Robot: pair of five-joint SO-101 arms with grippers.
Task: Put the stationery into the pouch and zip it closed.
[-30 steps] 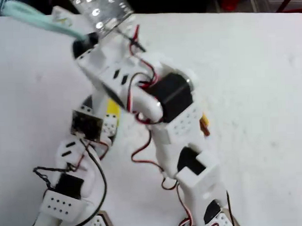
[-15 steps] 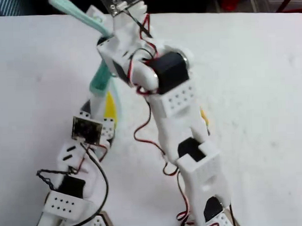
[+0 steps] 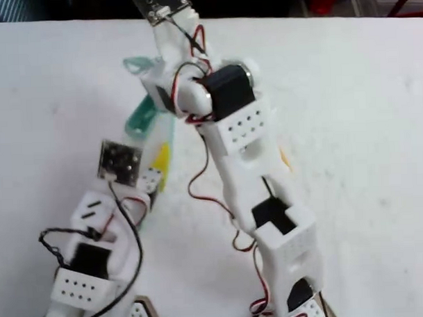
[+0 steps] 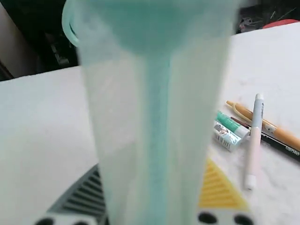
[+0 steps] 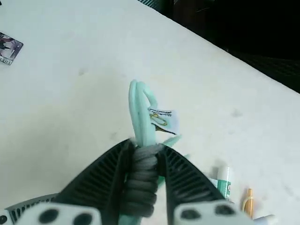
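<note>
The right gripper [image 5: 143,150], clamped on the pouch [image 5: 140,108] by its end loop alone, can lose the slack pouch before the pens [image 4: 254,136] are loaded.

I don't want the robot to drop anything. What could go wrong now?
The right gripper grips the pouch by its grey cord, so the pouch might slip or swing. The pens lie on the table outside it, so zipping now would leave them out.
</note>
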